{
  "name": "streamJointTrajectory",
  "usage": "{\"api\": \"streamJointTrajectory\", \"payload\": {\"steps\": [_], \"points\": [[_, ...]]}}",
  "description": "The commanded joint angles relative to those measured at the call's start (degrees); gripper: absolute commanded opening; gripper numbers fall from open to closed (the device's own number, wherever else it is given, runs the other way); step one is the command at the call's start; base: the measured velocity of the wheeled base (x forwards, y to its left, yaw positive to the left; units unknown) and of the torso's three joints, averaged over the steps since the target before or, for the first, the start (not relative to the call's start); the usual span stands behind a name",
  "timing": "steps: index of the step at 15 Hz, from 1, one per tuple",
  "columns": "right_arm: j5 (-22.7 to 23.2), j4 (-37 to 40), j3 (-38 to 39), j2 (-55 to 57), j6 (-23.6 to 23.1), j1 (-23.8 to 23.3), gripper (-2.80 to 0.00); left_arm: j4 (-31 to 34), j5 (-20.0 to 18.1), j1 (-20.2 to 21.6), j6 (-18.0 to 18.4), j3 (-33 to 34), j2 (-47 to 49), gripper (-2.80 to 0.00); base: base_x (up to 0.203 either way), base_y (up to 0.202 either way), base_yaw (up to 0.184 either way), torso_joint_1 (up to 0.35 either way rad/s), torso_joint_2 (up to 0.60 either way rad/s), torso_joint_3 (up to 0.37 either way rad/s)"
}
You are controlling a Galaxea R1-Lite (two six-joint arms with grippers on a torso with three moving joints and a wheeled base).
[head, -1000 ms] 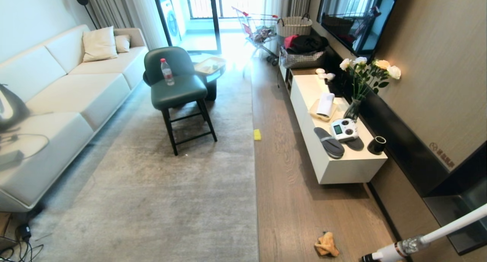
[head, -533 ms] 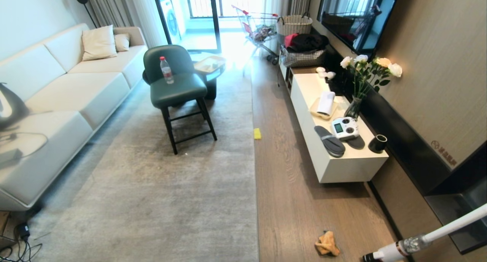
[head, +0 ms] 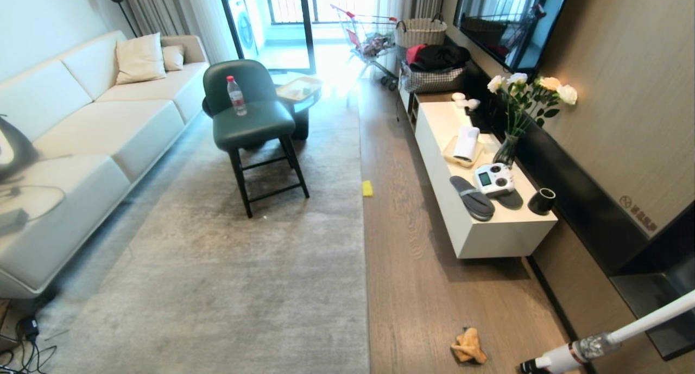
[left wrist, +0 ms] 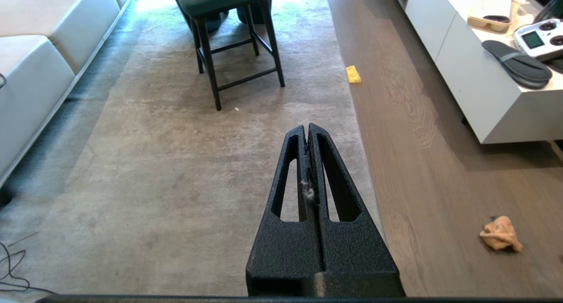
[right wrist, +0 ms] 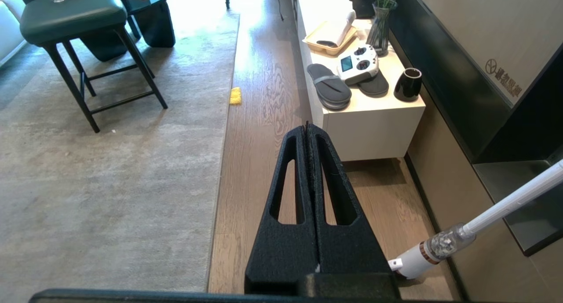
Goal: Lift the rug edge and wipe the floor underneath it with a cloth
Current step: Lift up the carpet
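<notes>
The pale grey rug lies flat, and its rug edge (head: 365, 265) runs straight away from me down the middle of the room. Brown wood-grain floor (head: 418, 287) lies to its right. The orange-yellow cloth (head: 468, 347) sits crumpled on the floor near me, apart from the rug. In the left wrist view my left gripper (left wrist: 307, 128) hangs shut and empty above the rug edge (left wrist: 354, 118), with the cloth (left wrist: 500, 234) off to its right. My right gripper (right wrist: 307, 127) is shut and empty above the floor (right wrist: 259, 131). Neither arm shows in the head view.
A yellow sponge (head: 367, 189) lies by the rug edge farther off. A green chair (head: 247, 121) with a bottle stands on the rug, with a sofa (head: 81, 146) to the left. A white low cabinet (head: 488, 238) and a vacuum cleaner (head: 586, 347) are on the right.
The whole head view has shifted a little, with everything sliding slightly upward, so the camera has moved. Nothing in the room has moved.
</notes>
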Motion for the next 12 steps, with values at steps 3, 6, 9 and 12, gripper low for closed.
{"api": "streamJointTrajectory", "payload": {"steps": [3,6,9,12], "points": [[0.00,-0.06,0.00,0.10,0.00,0.00,-2.80,-0.02,0.01,-0.01,0.01,0.02,0.05,-2.80,0.000,0.000,0.000,-0.128,0.32,0.178],[0.00,-0.06,0.00,0.10,0.00,0.00,-2.80,-0.02,0.01,-0.01,0.01,0.02,0.05,-2.80,0.000,0.000,0.000,-0.132,0.31,0.175],[0.00,-0.06,0.00,0.10,0.09,0.00,-2.80,-0.02,0.01,-0.01,0.01,-0.05,0.05,-2.80,0.000,0.000,0.000,-0.134,0.32,0.186],[0.00,-0.06,0.00,0.10,0.09,0.00,-2.80,-0.02,0.01,-0.01,0.01,0.00,0.05,-2.80,0.000,0.000,0.000,-0.135,0.33,0.188]]}}
